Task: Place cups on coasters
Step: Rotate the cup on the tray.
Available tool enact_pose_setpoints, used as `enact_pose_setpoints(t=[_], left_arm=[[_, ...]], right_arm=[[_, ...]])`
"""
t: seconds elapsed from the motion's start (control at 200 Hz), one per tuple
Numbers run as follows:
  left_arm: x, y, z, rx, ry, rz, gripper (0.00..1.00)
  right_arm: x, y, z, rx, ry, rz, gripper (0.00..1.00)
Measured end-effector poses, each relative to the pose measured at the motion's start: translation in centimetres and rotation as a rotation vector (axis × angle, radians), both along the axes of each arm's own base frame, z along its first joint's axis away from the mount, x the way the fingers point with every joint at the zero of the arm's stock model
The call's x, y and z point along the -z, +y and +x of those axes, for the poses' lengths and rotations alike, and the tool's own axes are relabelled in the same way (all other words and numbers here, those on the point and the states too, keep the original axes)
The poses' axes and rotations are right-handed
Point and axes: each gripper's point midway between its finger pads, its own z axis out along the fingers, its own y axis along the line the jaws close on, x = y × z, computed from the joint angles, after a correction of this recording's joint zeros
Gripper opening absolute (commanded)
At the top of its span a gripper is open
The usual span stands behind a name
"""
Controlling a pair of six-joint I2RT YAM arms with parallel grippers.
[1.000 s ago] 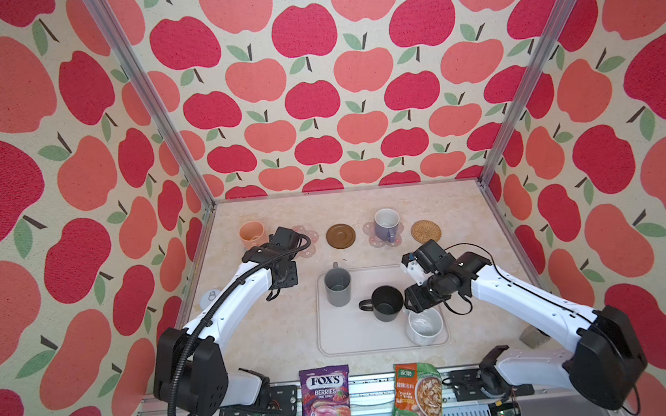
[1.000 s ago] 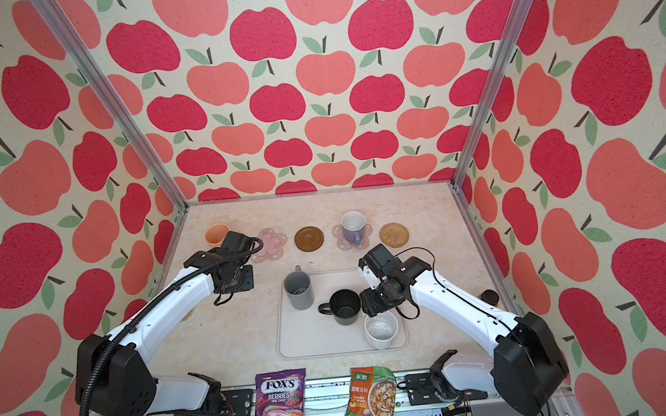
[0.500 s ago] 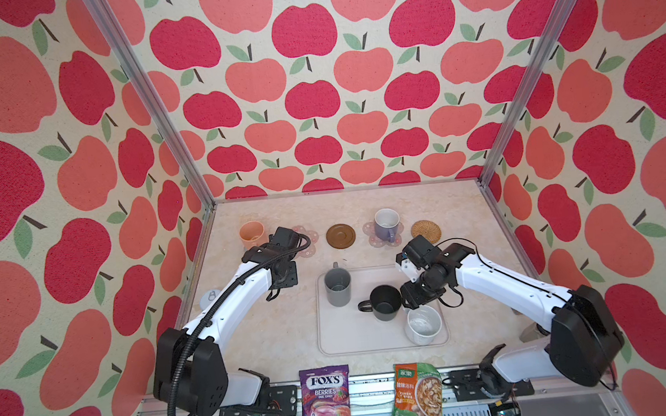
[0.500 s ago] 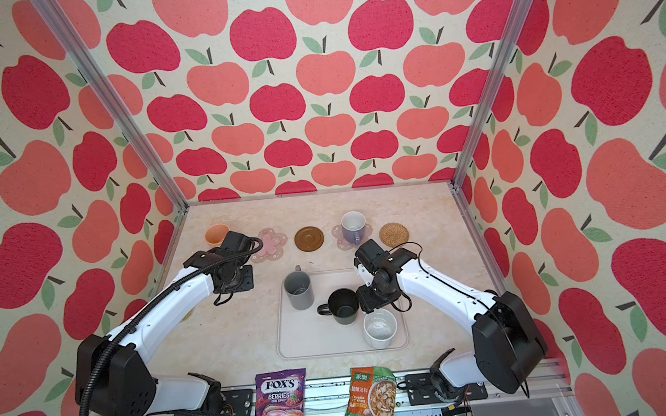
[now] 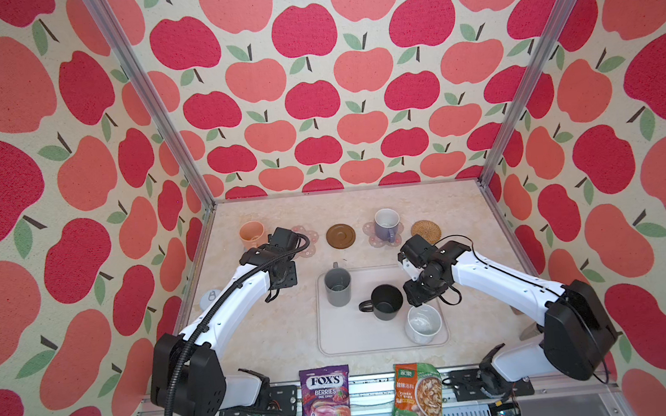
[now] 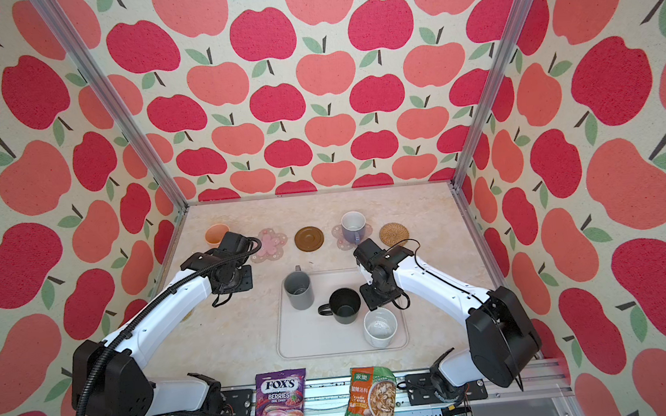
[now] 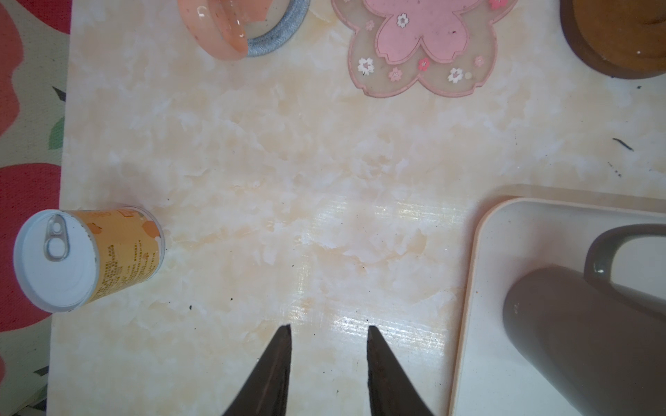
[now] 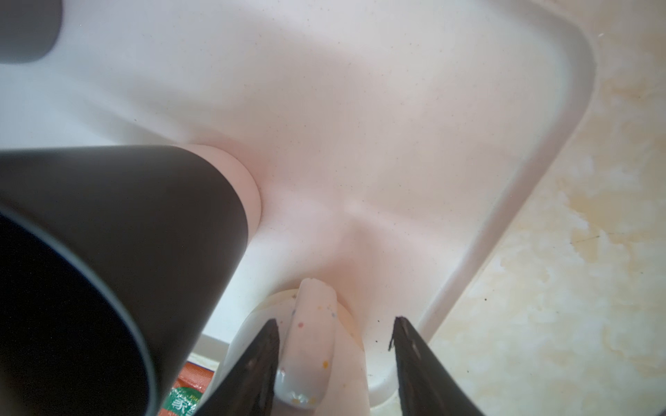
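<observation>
The peach cup (image 5: pixel 251 233) stands on the blue-grey coaster (image 7: pixel 284 36), and the lavender cup (image 5: pixel 386 224) on a pink flower coaster (image 5: pixel 372 238). The other pink flower coaster (image 7: pixel 421 47), the brown disc coaster (image 5: pixel 340 235) and the rattan coaster (image 5: pixel 426 229) are bare. The grey cup (image 5: pixel 338 286), the black cup (image 5: pixel 387 302) and the speckled white cup (image 5: pixel 423 324) stand on the tray (image 5: pixel 359 338). My right gripper (image 8: pixel 335 320) is open astride the speckled cup's handle (image 8: pixel 313 338). My left gripper (image 7: pixel 328 327) is open over bare table beside the tray.
A small orange can (image 7: pixel 90 257) stands near the left wall. Two snack bags, purple (image 5: pixel 326 403) and green-orange (image 5: pixel 417 395), lie at the front edge. Apple-patterned walls close in three sides.
My right arm has swung in over the tray and its jaws have narrowed a little around the speckled cup's handle. The left arm has not moved.
</observation>
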Motion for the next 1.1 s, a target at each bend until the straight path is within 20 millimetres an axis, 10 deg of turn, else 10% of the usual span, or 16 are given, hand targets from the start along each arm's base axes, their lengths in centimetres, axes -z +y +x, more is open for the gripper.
enact_pose_setpoints(t=[1.101], left_arm=[[1.8, -0.9, -0.2, 0.016, 0.054, 0.018, 0.37]], right_arm=[[0.0, -5.7, -1.4, 0.442, -0.021, 0.068, 0.48]])
